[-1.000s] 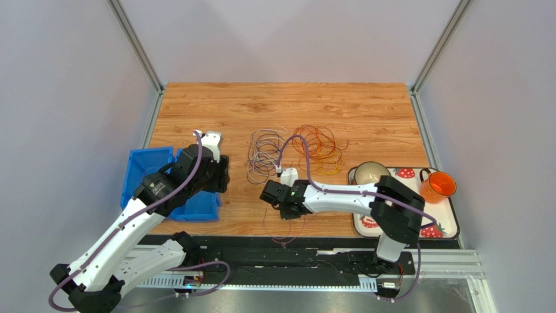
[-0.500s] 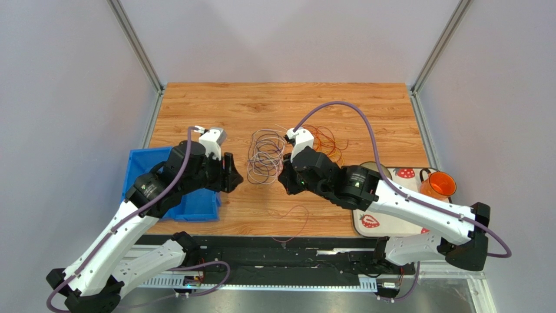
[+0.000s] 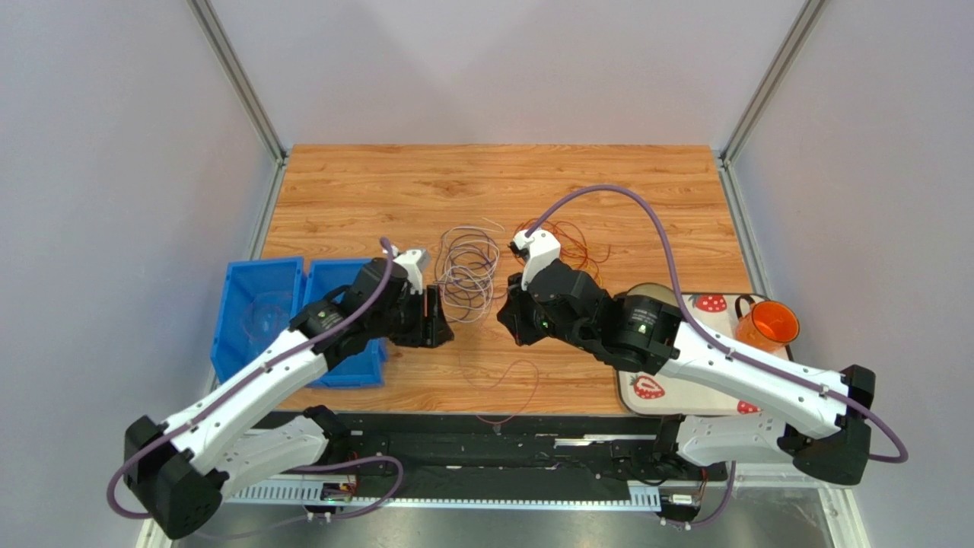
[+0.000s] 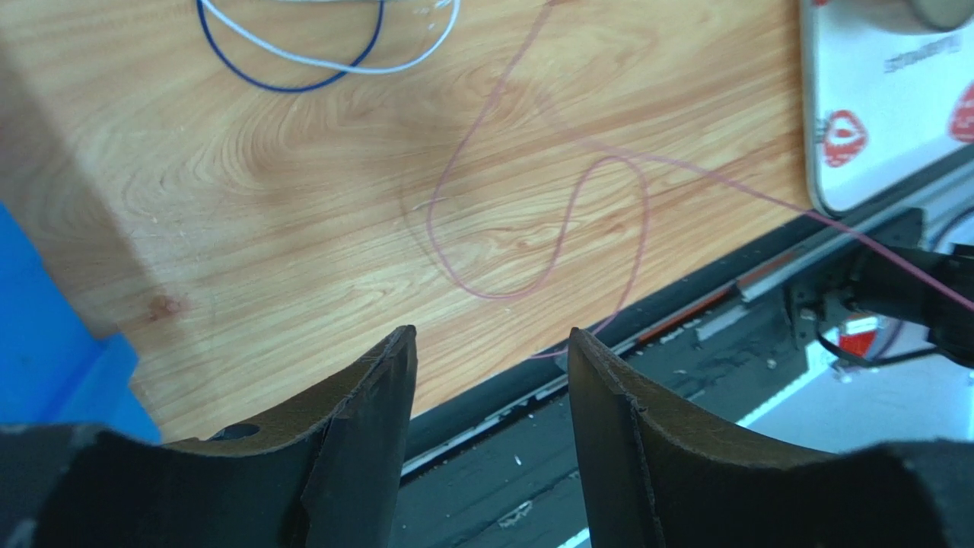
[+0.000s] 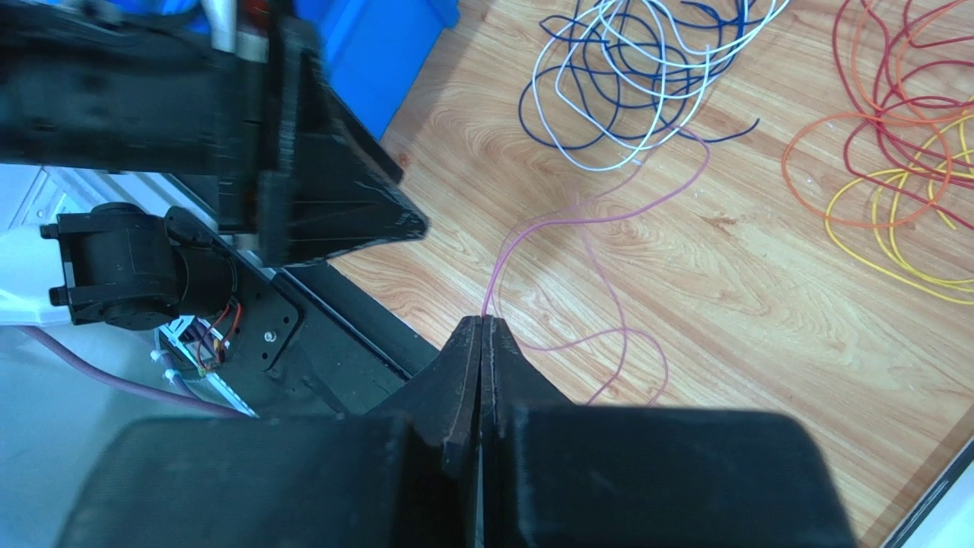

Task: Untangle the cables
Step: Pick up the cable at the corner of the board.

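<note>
Bright, even overhead light with soft shadows and no harsh glare.
In the top view the wooden surface (image 3: 457,183) is evenly lit and sharp from edge to edge, with only faint, diffuse shadows on it under the arms. In the left wrist view a broad soft shadow darkens the surface's left side, and the left tool (image 4: 489,333), close to the lens, is dark and slightly soft. In the right wrist view the right tool (image 5: 481,322) is an almost featureless black, while the purple cable (image 5: 595,217) stays crisp and casts a pale, blurred shadow on the surface. Beyond the surface's near edge, both wrist views show a dark rail, then a pale blue-grey floor.
</note>
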